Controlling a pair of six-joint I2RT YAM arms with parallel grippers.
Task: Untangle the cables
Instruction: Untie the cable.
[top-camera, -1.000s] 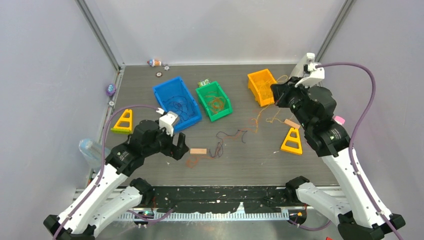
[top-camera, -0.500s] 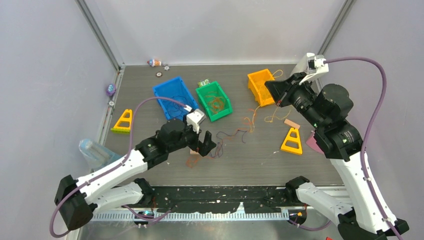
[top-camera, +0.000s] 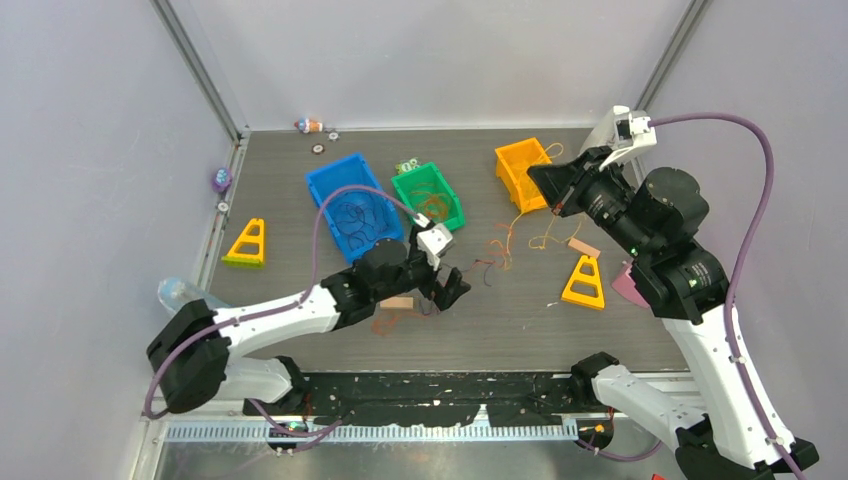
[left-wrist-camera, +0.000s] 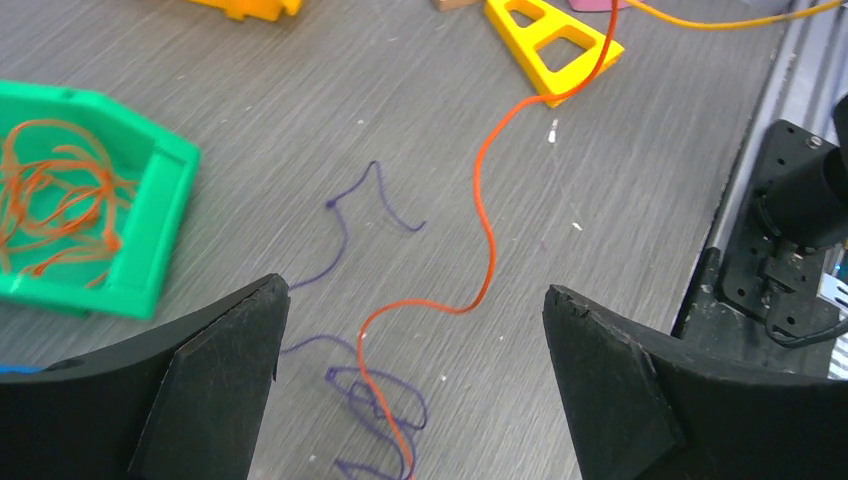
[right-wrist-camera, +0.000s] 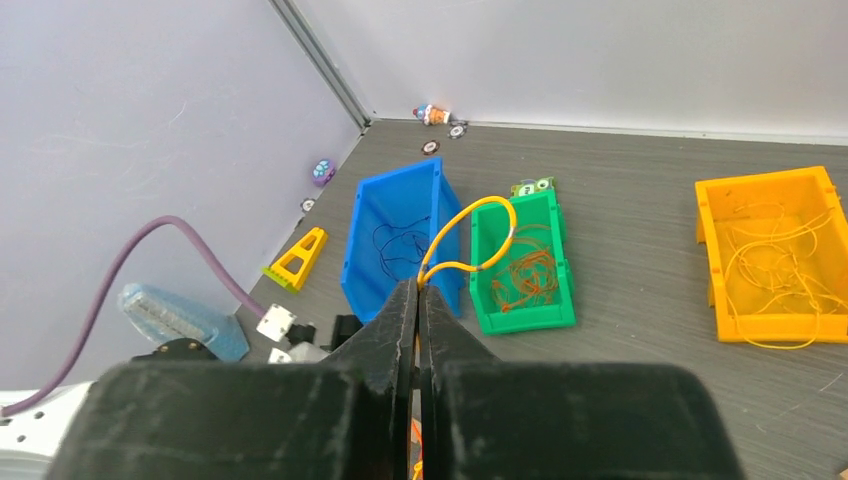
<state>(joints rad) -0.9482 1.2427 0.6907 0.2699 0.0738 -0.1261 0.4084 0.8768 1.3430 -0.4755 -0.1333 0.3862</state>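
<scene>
Left wrist view: left gripper (left-wrist-camera: 410, 300) is hanging wide open over the tabletop (left-wrist-camera: 620, 200), with the orange cable (left-wrist-camera: 481, 205) and purple cable (left-wrist-camera: 343, 235) crossing below, between its fingers. Right gripper (right-wrist-camera: 418, 292) is pinching a yellow cable (right-wrist-camera: 478, 208), clenched tight. Strands are looking thin, light and floppy; a free orange stretch is probably the best hold.

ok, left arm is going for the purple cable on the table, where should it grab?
Take the purple cable on its bare stretch beside the green bin, clear of the orange cable crossing its loops. Come straight down, open left gripper straddling it, since it lies flat.
</scene>
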